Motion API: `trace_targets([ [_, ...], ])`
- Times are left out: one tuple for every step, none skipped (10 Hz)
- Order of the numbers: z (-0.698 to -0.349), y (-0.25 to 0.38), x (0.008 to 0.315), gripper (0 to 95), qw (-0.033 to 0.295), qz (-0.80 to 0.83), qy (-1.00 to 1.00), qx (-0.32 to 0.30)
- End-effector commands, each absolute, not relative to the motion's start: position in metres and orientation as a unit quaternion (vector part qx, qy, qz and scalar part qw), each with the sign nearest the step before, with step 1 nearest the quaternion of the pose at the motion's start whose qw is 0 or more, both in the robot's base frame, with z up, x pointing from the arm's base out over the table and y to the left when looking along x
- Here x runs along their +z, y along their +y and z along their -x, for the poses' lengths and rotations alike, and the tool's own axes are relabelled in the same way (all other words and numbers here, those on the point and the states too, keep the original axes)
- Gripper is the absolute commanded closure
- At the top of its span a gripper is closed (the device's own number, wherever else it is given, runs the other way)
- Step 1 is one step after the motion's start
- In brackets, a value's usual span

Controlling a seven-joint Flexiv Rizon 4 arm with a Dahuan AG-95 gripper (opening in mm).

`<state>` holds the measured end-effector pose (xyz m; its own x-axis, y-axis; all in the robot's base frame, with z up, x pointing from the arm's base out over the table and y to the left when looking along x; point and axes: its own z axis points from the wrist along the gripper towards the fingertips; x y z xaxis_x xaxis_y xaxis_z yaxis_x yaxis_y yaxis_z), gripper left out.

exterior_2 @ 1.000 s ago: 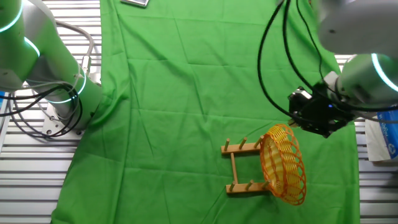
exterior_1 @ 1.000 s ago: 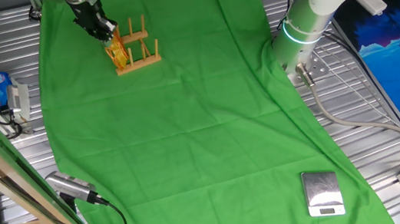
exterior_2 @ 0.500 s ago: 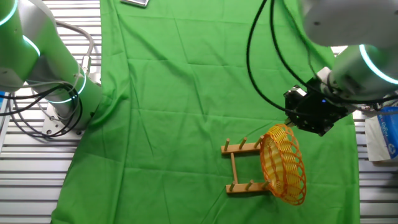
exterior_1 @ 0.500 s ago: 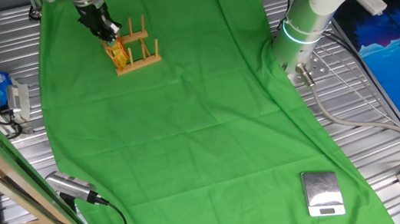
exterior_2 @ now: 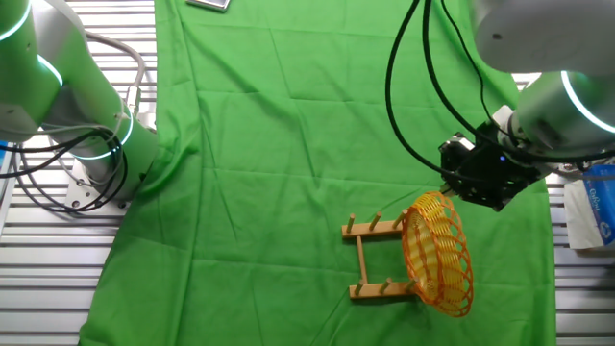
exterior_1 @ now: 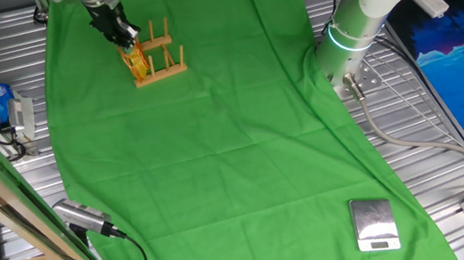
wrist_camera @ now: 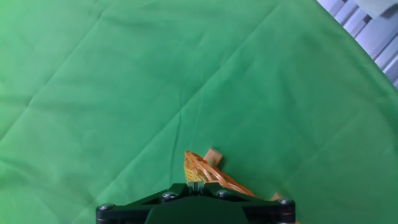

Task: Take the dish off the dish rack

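on the dish rack [exterior_2: 370, 258], the dish [exterior_2: 438, 252] stands upright.

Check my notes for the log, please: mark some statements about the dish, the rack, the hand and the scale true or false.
1. The dish stands on edge at one end of the rack. True.
2. The dish lies flat on the green cloth. False: it is upright, held among the rack's pegs.
3. The hand is at the dish's upper rim. True.
4. A small silver scale sits right beside the rack. False: it is far off, near the opposite end of the cloth.
5. The rack holds two dishes. False: only one shows.
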<state>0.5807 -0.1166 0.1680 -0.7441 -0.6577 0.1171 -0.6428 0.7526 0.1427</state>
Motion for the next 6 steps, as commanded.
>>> trace_targets([
  [-0.5818, -0.1168, 0.1678, 95.0, 0.078, -0.325, -0.941, -0.045],
  [-0.5818, -0.1168, 0.1678, 95.0, 0.081, -0.321, -0.943, -0.046],
  [-0.5818, -0.1168, 0.1678, 95.0, 0.082, -0.322, -0.942, -0.046],
  [-0.5818, -0.1168, 0.1678, 95.0, 0.081, -0.323, -0.942, -0.049],
  [-0.5818, -0.1168, 0.1678, 95.0, 0.079, -0.328, -0.94, -0.053],
  [-0.5818, -0.1168, 0.1678, 95.0, 0.081, -0.332, -0.938, -0.056],
])
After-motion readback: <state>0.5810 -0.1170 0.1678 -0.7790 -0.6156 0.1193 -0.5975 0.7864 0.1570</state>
